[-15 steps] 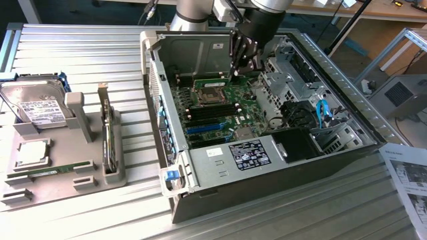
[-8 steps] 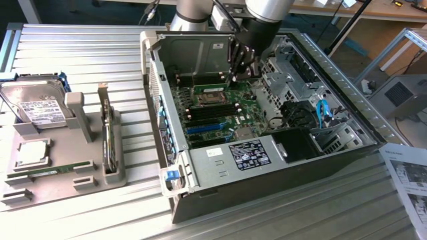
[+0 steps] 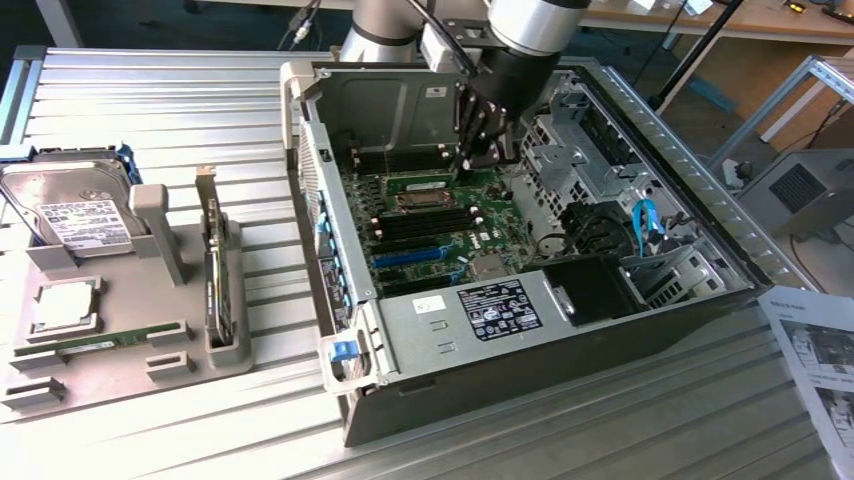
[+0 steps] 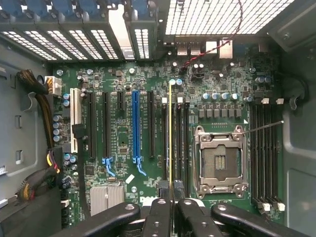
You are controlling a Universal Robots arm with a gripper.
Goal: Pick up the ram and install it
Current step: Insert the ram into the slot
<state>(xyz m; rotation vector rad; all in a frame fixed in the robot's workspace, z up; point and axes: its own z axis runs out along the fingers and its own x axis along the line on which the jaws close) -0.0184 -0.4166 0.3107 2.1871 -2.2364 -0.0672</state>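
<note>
The tool (image 4: 171, 213) was clamped on the ram (image 4: 171, 138), its two dark fingers pressed against the board's flat faces at one end of the stick. The wrist view caught the ram edge-on, as a thin yellow-green line. It ran parallel to the long side of the processor socket (image 4: 219, 160), in the gap between that socket and the blue expansion slot (image 4: 135, 128).

The ram lay directly over the bank of black memory slots (image 4: 181, 143) just beside the socket. Whether its lower edge had entered a slot or hung above it could not be told. In the exterior view the arm reached down into the open case (image 3: 400, 360), with the tool near the socket. A grey tray (image 3: 187, 365) sat on the table (image 3: 160, 120), well apart from the socket and outside the case.

By the look of it the ram was light, stiff and very thin, so it should carry easily but would not tolerate bending or twisting. The chips and the contact edge seemed the fragile parts. The safest hold appeared to be on the flat faces near the upper edge, away from the contacts. An end grip like this one left a long free length, so any tilt could misalign the far end with the slot.
</note>
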